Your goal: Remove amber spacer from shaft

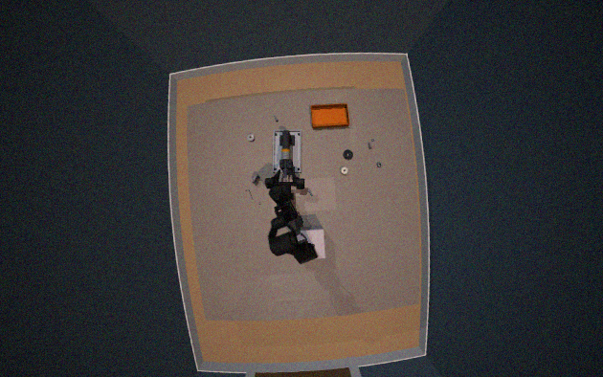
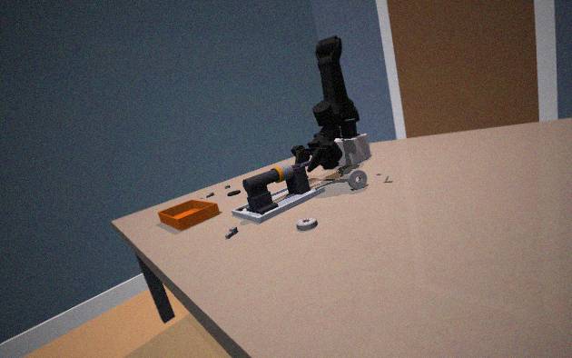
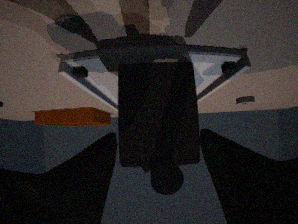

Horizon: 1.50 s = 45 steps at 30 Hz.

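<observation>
The amber spacer [image 1: 285, 150] [image 2: 278, 174] sits on the shaft line beside the big dark housing block [image 1: 287, 140] [image 2: 260, 197]. Grey spacers [image 1: 286, 156] [image 2: 287, 170] lie against its near side, up to the dark support post [image 2: 298, 180] [image 3: 155, 110]. The shaft's round end [image 3: 167, 179] sticks out of the post towards my gripper. My gripper [image 1: 286, 175] [image 2: 304, 161] [image 3: 158, 137] is partly open, one finger on each side of the shaft end, with gaps showing in the wrist view. The shaft inside the spacers is hidden.
The fixture stands on a pale base plate [image 1: 299, 155] [image 2: 295, 200]. An orange tray [image 1: 329, 116] [image 2: 182, 223] [image 3: 72, 117] is beyond it to the right. A pale ring [image 1: 251, 137] [image 2: 306, 223] lies left, another pale ring [image 1: 344, 170] and a dark ring [image 1: 347, 154] right.
</observation>
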Each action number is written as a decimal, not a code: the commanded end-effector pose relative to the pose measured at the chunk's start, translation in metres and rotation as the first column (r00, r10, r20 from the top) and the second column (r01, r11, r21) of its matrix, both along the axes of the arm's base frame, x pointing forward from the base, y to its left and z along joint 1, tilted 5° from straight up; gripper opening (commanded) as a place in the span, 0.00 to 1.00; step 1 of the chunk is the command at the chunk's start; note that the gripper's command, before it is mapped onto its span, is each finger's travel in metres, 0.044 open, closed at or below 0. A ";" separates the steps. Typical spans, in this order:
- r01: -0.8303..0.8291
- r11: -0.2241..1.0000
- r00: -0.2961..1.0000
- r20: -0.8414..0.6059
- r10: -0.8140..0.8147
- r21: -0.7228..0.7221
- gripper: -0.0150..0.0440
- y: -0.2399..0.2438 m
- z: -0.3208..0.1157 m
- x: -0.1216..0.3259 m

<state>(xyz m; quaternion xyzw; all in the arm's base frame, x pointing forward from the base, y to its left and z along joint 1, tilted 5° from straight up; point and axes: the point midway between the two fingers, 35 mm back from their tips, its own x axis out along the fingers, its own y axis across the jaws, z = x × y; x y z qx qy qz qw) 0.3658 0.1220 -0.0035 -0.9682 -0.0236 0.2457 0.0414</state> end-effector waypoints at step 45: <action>-0.004 1.000 1.000 0.001 0.004 -0.001 0.25 -0.001 -0.001 -0.018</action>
